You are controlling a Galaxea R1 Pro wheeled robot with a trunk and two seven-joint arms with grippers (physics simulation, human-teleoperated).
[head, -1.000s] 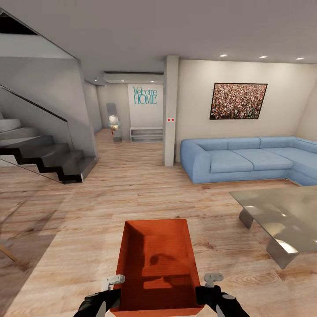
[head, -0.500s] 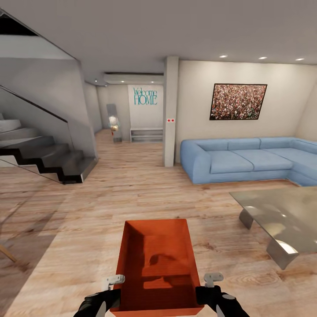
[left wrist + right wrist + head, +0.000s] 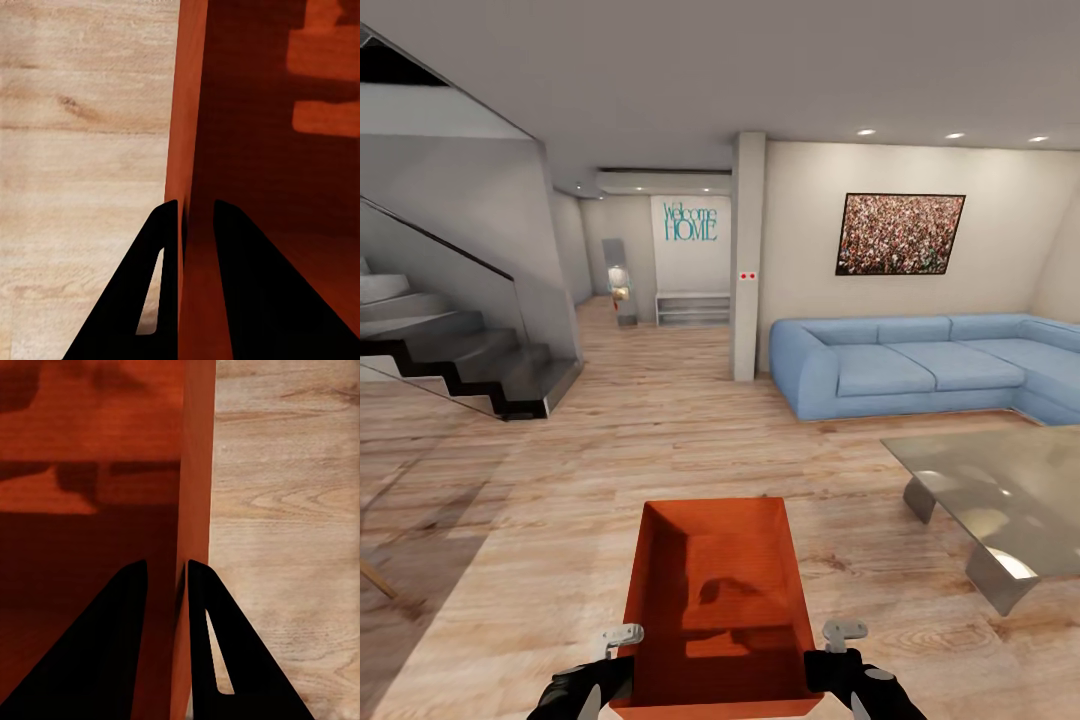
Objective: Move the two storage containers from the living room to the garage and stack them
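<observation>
One orange-red open-topped storage container [image 3: 715, 590] is held low in front of me above the living room's wood plank floor [image 3: 610, 450]. My left gripper [image 3: 622, 665] is shut on its left wall and my right gripper [image 3: 826, 662] is shut on its right wall. In the left wrist view the black fingers [image 3: 169, 247] pinch the thin wall [image 3: 187, 112] from both sides. The right wrist view shows the same clamp, fingers [image 3: 199, 607] on either side of the wall [image 3: 196, 457]. The container is empty inside.
A blue corner sofa [image 3: 920, 365] stands to the right ahead, with a glass coffee table [image 3: 1000, 490] nearer on the right. A staircase [image 3: 460, 370] rises at the left. A pillar [image 3: 748, 255] stands mid-room, with a hallway [image 3: 660, 335] beyond it.
The whole head view has shifted very slightly, so the camera has moved a little. The container and both grippers keep the same place in the picture.
</observation>
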